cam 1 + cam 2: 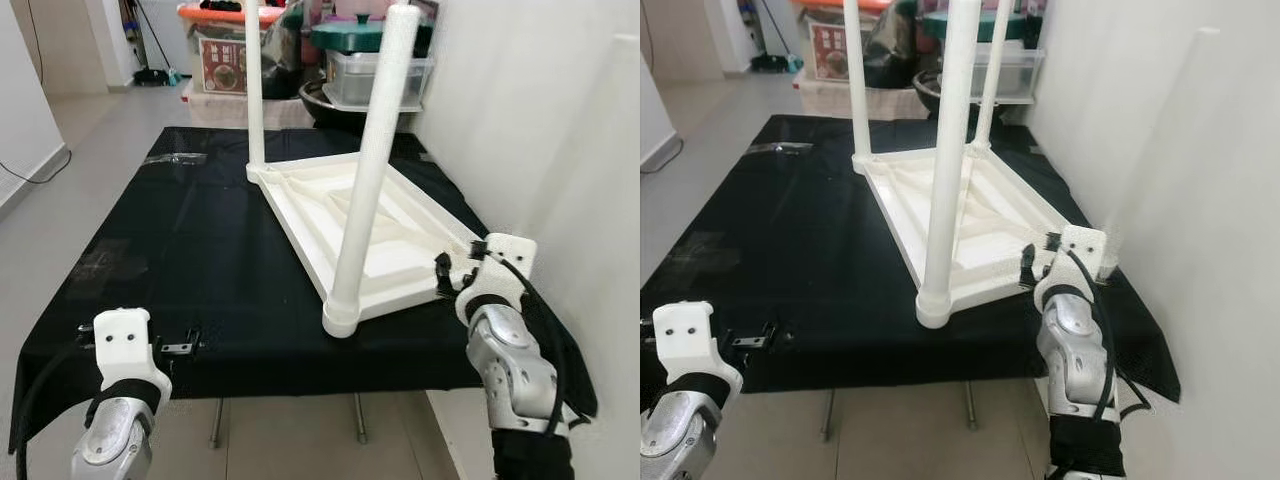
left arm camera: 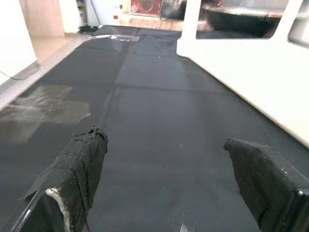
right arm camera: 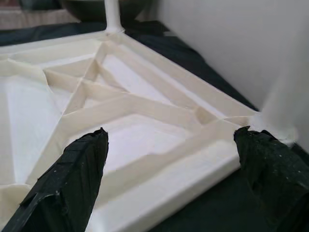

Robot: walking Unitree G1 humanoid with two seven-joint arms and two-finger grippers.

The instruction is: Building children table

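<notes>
A white plastic table top (image 1: 385,225) lies upside down on the black cloth (image 1: 190,250). A white leg (image 1: 372,170) stands upright in its near corner and another leg (image 1: 254,80) in the far left corner. A third leg (image 1: 986,90) rises at the far corner. A pale fourth leg (image 1: 1160,130) shows faintly against the wall at the right corner. My right gripper (image 3: 171,140) is open, just short of the top's near right edge, with nothing held. My left gripper (image 2: 164,140) is open low over bare cloth at the front left.
A white wall (image 1: 540,120) runs close along the right side. Behind the table stand storage boxes (image 1: 225,60), a clear container with a green lid (image 1: 350,35) and a dark bowl (image 1: 330,100). The cloth's front edge (image 1: 300,375) is near me; floor (image 1: 110,130) lies left.
</notes>
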